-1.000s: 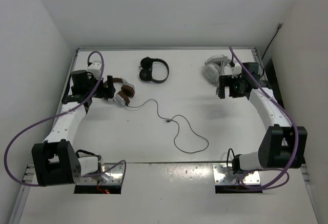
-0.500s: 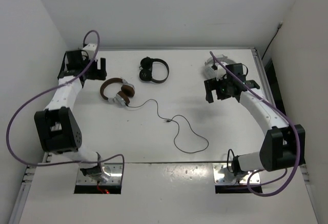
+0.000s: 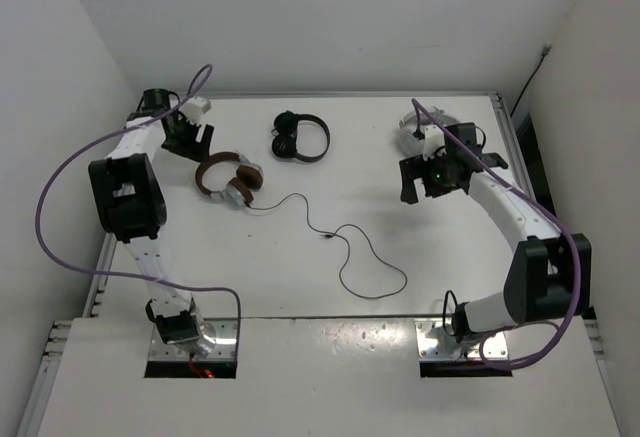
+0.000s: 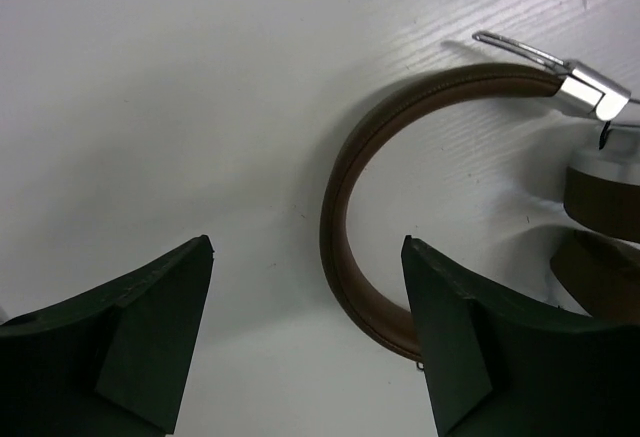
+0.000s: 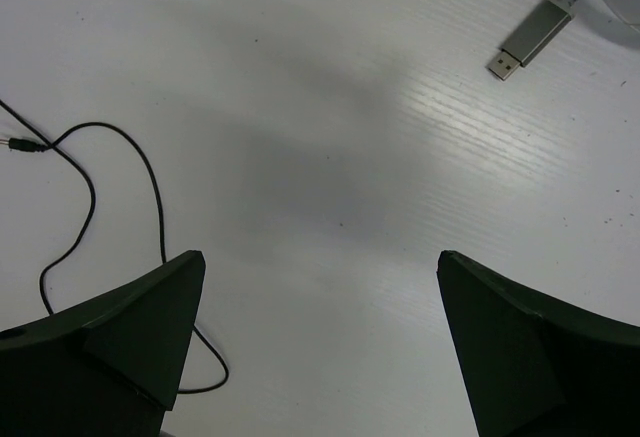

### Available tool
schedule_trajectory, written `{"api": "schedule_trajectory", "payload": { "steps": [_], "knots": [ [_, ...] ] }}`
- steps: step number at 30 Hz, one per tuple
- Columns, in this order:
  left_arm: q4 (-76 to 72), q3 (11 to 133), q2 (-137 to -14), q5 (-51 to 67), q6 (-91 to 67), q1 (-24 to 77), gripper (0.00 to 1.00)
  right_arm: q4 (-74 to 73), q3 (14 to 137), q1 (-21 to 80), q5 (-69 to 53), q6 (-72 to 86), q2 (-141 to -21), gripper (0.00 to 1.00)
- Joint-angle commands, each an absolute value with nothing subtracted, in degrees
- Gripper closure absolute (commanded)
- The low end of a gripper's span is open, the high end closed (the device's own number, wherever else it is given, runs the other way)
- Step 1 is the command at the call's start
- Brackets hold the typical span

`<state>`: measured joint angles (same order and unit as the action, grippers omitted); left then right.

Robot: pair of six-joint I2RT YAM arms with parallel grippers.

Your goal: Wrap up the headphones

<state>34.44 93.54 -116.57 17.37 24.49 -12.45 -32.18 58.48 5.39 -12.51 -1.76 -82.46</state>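
Note:
The headphones (image 3: 228, 177), with a brown headband and silver-and-brown earcups, lie flat at the table's left. Their thin black cable (image 3: 345, 242) snakes toward the table's middle front. My left gripper (image 3: 189, 139) is open and empty, just behind and left of the headband. In the left wrist view the headband (image 4: 338, 207) curves between my open fingers, with the earcups (image 4: 603, 192) at the right edge and the left gripper (image 4: 306, 247) above the table. My right gripper (image 3: 420, 179) is open and empty over bare table at the right. Its wrist view shows the right gripper (image 5: 320, 257) and the cable (image 5: 150, 207) at the left.
All-black headphones (image 3: 299, 137) lie at the back middle. White headphones (image 3: 420, 129) lie at the back right, behind my right gripper. A silver USB plug (image 5: 530, 37) lies near them in the right wrist view. White walls close in the table's left, back and right.
My left arm has swung down and back; its gripper moved off the brown headphones to just behind them. My right gripper shifted left, away from the white headphones. The headphones stayed put.

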Motion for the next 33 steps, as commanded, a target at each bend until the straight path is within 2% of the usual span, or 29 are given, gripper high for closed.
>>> {"api": "schedule_trajectory", "payload": {
  "steps": [1,8,14,20,24,26,27,29,33],
  "knots": [
    [39.11,96.50,-118.90,19.69,28.92,-12.74,0.19,-32.69,61.26,5.01,-15.21,-2.81,-83.32,0.01],
    [40.17,98.17,-123.30,19.07,29.53,-12.22,0.22,-33.22,62.84,5.01,-15.82,-2.81,-85.17,0.03],
    [37.89,96.15,-124.45,17.67,28.92,-10.99,0.32,-33.22,63.46,5.54,-15.21,-2.81,-87.45,0.04],
    [34.01,93.78,-124.45,15.12,27.42,-9.23,0.50,-33.75,64.69,6.59,-15.21,-2.81,-89.12,0.06],
    [33.49,92.64,-124.45,14.06,28.04,-8.61,0.71,-33.75,64.69,6.59,-15.21,-2.81,-89.12,0.06],
    [33.49,92.03,-124.45,14.06,28.04,-8.61,0.78,-33.75,64.69,6.59,-17.13,-2.81,-89.12,0.06],
    [33.49,92.02,-124.45,14.06,28.04,-8.61,0.87,-33.75,64.69,6.59,-17.92,-2.29,-89.12,0.06],
    [33.49,90.62,-123.84,12.93,28.56,-8.61,0.98,-33.75,64.69,7.11,-21.00,-2.29,-89.12,0.07],
    [32.87,87.02,-119.80,18.88,27.16,-11.42,1.00,-28.85,61.97,8.96,-26.01,0.08,-84.82,0.10]
  ]
}}
